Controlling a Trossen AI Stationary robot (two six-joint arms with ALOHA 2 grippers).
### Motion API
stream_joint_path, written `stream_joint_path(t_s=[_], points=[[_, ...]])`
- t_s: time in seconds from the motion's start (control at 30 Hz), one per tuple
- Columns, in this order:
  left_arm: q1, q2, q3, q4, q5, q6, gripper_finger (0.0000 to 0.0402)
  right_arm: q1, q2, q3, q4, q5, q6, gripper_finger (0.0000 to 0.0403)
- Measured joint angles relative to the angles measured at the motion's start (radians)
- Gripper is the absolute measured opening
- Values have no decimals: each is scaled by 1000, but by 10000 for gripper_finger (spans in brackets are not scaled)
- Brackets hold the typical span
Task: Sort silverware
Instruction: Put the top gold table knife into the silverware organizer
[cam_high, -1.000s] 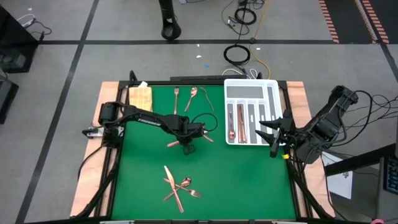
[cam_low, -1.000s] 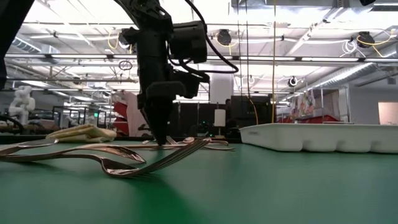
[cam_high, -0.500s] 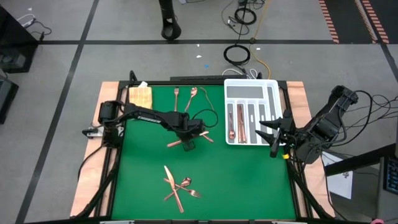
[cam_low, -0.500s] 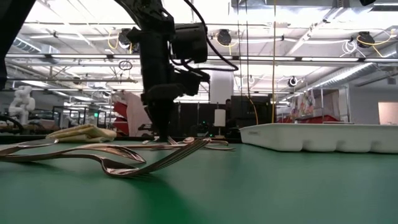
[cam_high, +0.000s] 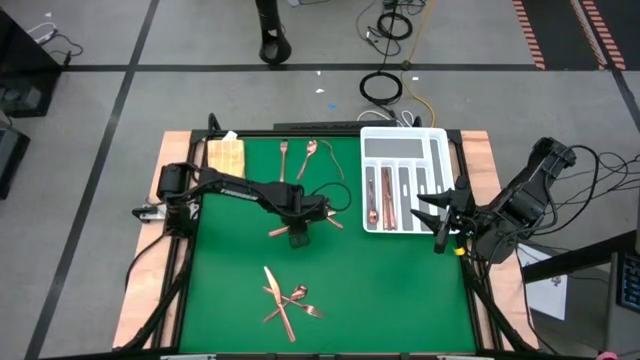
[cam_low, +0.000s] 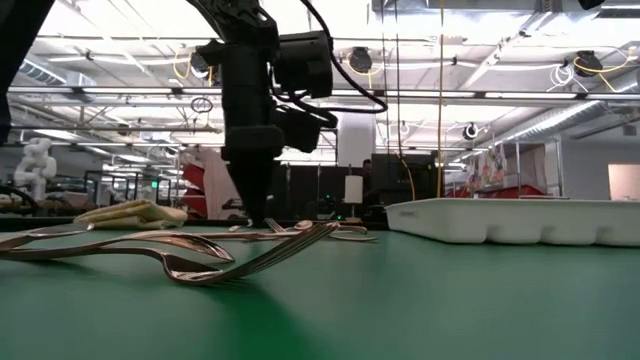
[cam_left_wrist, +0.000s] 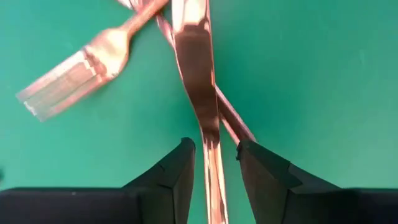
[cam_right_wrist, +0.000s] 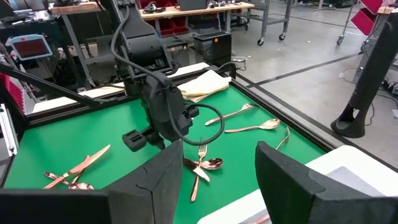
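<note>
Left wrist view: shiny copper knife (cam_left_wrist: 200, 81) between left claw (cam_left_wrist: 212, 167) tips.

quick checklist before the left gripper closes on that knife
1. Left gripper open around the knife handle: ok.
2. Knife centred between the fingers: ok.
3. Only one piece between the fingers: not ok, a second handle crosses under the knife close to the fingertips.
4. Fork outside the grip: ok.
5. White tray has free slots: ok.
6. Right gripper open, waiting beside the tray, out of the path: ok.
</note>
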Motion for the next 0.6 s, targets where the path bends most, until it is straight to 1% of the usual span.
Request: stream_joint_path(t_s=[0.23,0.6], points=[[22,0,-46,117,-1,4,148,0,0,0,-7,0,2,187],[52,-1,-35,205,-8,3,154,0,0,0,-16,0,4,187]])
